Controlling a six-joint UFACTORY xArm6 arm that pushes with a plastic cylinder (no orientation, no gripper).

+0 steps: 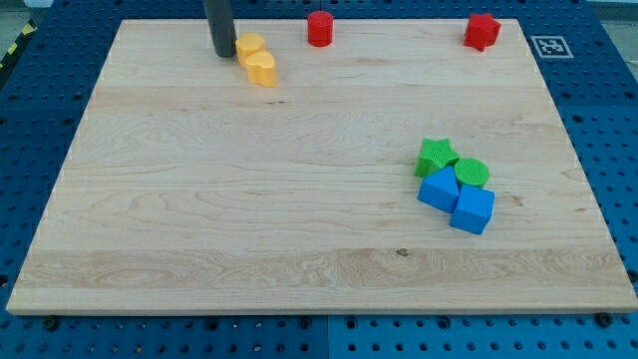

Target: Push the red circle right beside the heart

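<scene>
The red circle (319, 28) sits near the view's top edge, a little left of centre. The yellow heart (261, 69) lies to its lower left, touching a yellow hexagon (250, 45) just above it. My tip (222, 52) stands at the view's top left, just left of the yellow hexagon and close to it. The red circle is well to the right of my tip, apart from the heart.
A red star-like block (481, 31) sits at the view's top right. A cluster at the right middle holds a green star (436, 157), a green circle (473, 174), and two blue blocks (439, 189) (473, 210). The wooden board (199, 219) lies on a blue pegboard.
</scene>
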